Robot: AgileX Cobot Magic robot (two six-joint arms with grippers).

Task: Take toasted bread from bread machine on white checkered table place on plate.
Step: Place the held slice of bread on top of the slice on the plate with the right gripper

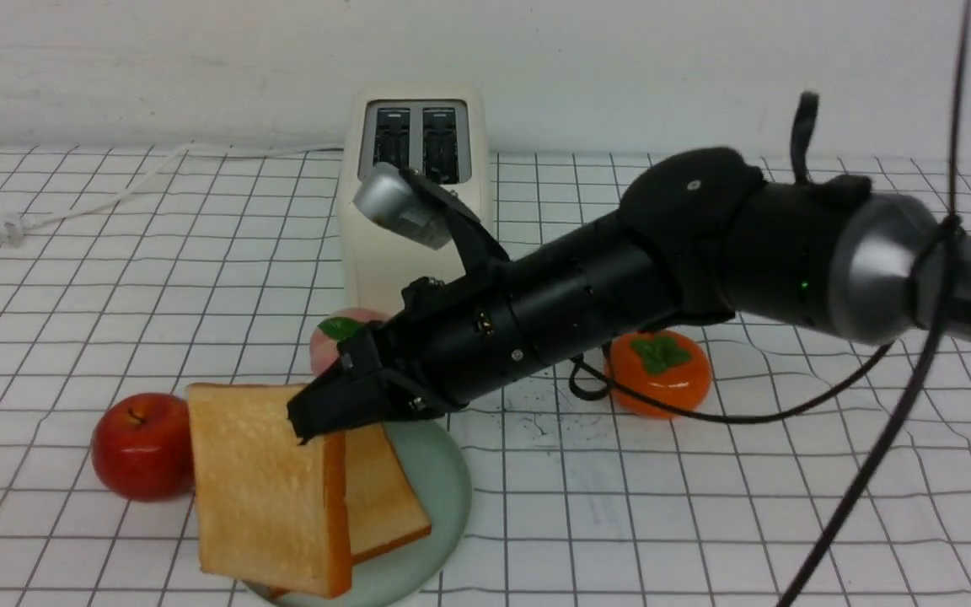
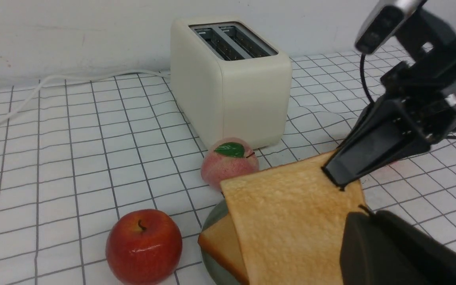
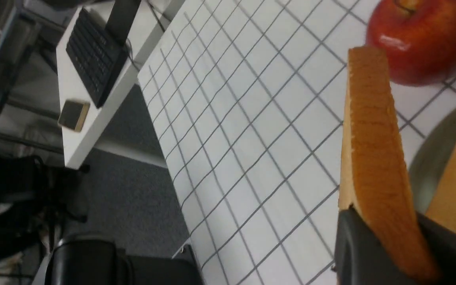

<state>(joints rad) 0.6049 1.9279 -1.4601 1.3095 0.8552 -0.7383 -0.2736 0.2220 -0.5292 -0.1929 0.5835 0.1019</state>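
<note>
- Golden-tan square slice of toast point(image 1: 266, 489) with a darker orange-brown crust hangs tilted over the left side of the plate. Its upper corner is pinched in the black right hand point(image 1: 308, 426), whose fingers are narrowed onto the bread.
- Second slice of toast point(image 1: 380, 497), alike, lies flat on the round pale mint-green plate point(image 1: 447, 480), partly behind the held one.
- White bench under a black-gridded cloth point(image 1: 705, 523) carries the plate.
- Cream-white two-slot toaster point(image 1: 414, 194) stands behind it.
- Shiny red apple point(image 1: 142, 445) sits just left of the plate, a pink peach point(image 1: 329, 337) between plate and toaster, and an orange persimmon point(image 1: 658, 371) to the right.
- Dark left hand point(image 2: 370, 241), at the edge of its own wrist view, is closed.
</note>
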